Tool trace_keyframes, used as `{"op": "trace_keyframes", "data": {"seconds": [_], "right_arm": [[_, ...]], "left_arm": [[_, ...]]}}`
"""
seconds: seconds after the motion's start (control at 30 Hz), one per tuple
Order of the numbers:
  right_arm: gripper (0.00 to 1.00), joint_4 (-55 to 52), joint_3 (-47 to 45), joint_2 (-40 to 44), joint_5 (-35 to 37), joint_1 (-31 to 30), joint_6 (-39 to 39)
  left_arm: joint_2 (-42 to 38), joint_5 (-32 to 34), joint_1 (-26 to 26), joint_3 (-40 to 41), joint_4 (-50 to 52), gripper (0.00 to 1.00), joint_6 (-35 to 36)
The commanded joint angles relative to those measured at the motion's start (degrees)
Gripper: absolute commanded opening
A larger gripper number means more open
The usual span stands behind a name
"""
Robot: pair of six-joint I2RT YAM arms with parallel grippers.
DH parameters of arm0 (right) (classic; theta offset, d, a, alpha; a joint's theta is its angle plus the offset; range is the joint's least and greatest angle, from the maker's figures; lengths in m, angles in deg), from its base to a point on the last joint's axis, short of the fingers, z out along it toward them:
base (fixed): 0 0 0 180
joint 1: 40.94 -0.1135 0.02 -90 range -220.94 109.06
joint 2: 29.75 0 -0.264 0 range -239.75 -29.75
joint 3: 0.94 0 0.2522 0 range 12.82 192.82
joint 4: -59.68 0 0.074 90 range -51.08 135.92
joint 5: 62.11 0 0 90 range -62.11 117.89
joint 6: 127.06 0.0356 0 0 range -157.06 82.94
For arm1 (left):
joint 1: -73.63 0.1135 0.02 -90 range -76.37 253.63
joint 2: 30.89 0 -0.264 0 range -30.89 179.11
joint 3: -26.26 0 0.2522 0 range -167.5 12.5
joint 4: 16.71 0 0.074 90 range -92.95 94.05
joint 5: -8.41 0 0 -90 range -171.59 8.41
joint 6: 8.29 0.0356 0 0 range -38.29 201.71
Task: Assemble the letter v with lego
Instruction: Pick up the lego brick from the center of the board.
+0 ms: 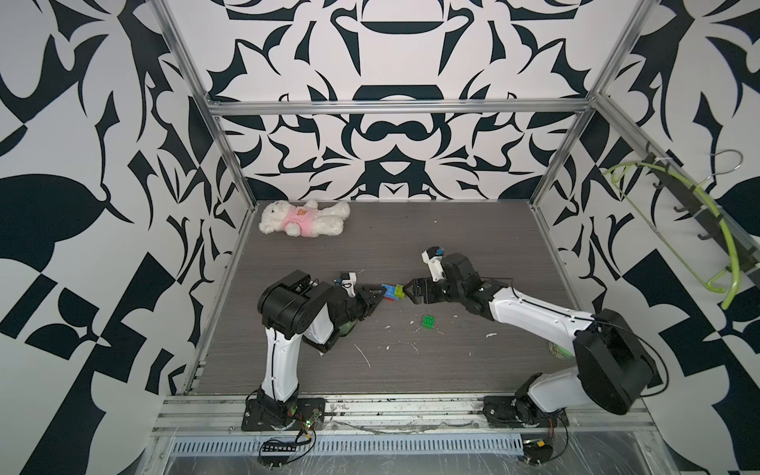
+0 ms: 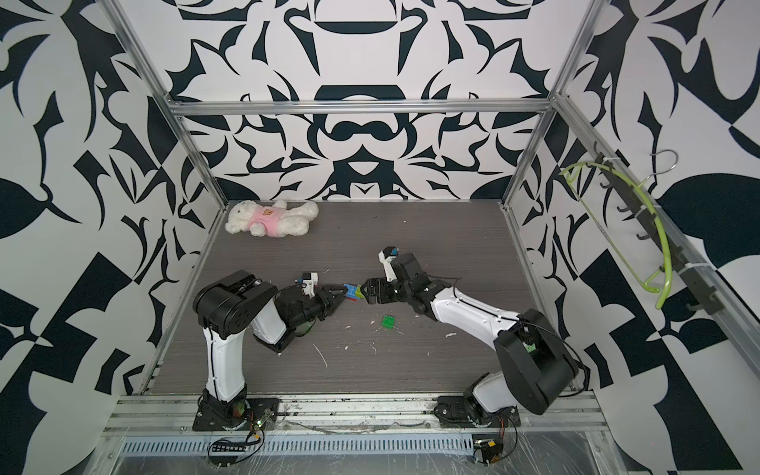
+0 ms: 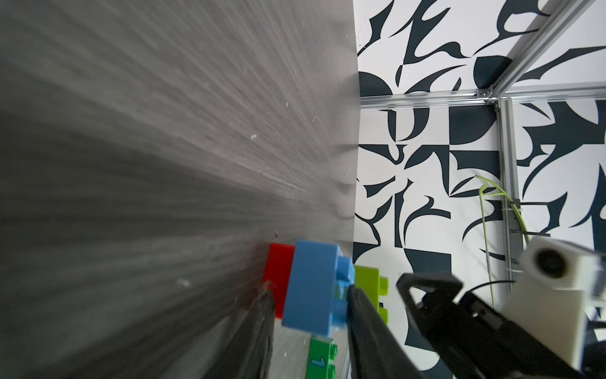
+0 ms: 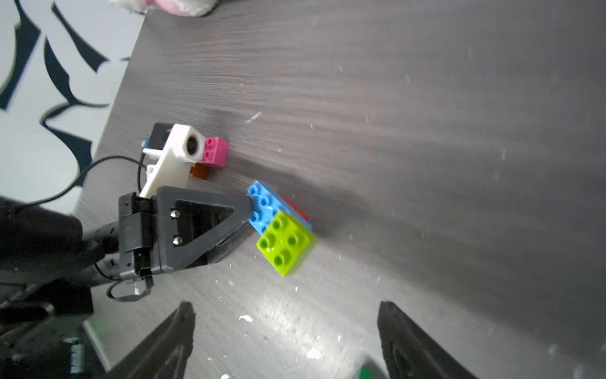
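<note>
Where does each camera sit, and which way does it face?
Top views: high at the front, looking down on the table; left arm and right arm show whole.
Left wrist: on its arm, looks along the left gripper, shut on the brick stack.
Right wrist: on its arm, faces the stack; open right gripper shows.
Shared: both wrist views show the stack and left gripper.

Both top views look steeply down from high, taking in the whole table (image 1: 411, 238). Each wrist view looks closely at the blue brick (image 3: 311, 288) (image 4: 262, 205) from opposite sides of it; all four share it.
</note>
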State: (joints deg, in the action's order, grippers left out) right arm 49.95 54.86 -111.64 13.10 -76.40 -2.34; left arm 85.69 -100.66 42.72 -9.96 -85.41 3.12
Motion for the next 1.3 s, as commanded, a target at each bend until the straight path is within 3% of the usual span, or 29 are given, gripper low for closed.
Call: {"op": "trace_keyframes", "data": {"seconds": [0.0,0.33,0.5,0.57,0.83,1.0,1.27], "right_arm": [[0.87,18.5,-5.9,-1.6,-4.1,-0.4,18.9],[0.83,45.3,-13.9,-11.4,-2.0,0.6,30.6],[0.70,57.7,-16.5,-17.7,-2.2,0.3,35.9],[0.70,62.6,-17.7,-20.5,-2.4,-0.2,38.6],[0.74,67.7,-19.7,-23.8,0.5,-3.7,43.1],[0.64,68.2,-19.5,-24.4,1.3,-4.3,43.1],[0.62,69.2,-18.7,-25.4,1.6,-3.9,42.4]], "left_arm": [[2.7,3.0,-3.3,2.1,13.6,0.41,-2.1],[3.0,5.9,-6.9,4.9,8.5,0.41,-5.5],[2.9,7.1,-7.7,5.5,7.5,0.41,-6.0],[2.4,7.8,-7.8,6.1,7.2,0.41,-6.0],[1.1,9.3,-8.7,6.0,8.5,0.41,-6.0],[1.4,9.5,-9.1,5.7,8.5,0.41,-5.9],[1.9,9.2,-9.2,5.5,8.1,0.41,-5.9]]}}
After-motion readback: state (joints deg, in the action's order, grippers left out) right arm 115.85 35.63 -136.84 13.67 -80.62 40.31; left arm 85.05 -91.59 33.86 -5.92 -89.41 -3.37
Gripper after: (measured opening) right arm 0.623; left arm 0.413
